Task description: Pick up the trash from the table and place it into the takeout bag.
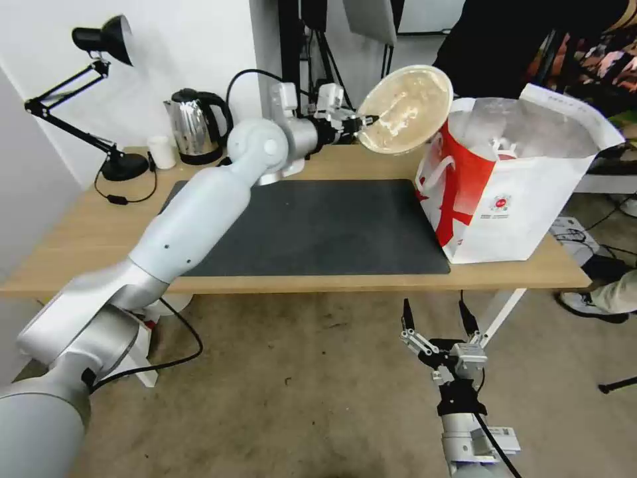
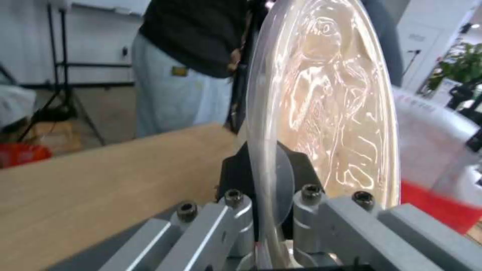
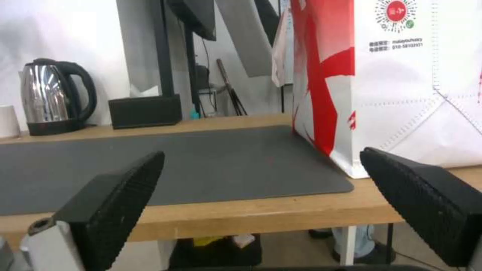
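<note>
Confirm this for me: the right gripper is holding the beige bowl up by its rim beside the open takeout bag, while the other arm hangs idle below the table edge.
Wrong arm. In the head view the left gripper grips the beige bowl by its rim, tipped on edge beside the open takeout bag. The right gripper is the idle one, open, below the table edge.

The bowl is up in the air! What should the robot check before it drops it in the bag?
1. Left gripper jaws shut on the beige bowl's rim: ok.
2. Bowl tipped on edge, beside the takeout bag's mouth, not over it: not ok.
3. Bag mouth open: ok.
4. Room left inside the bag: cannot tell.
5. Right gripper low in front of the table, out of the way: ok.
</note>
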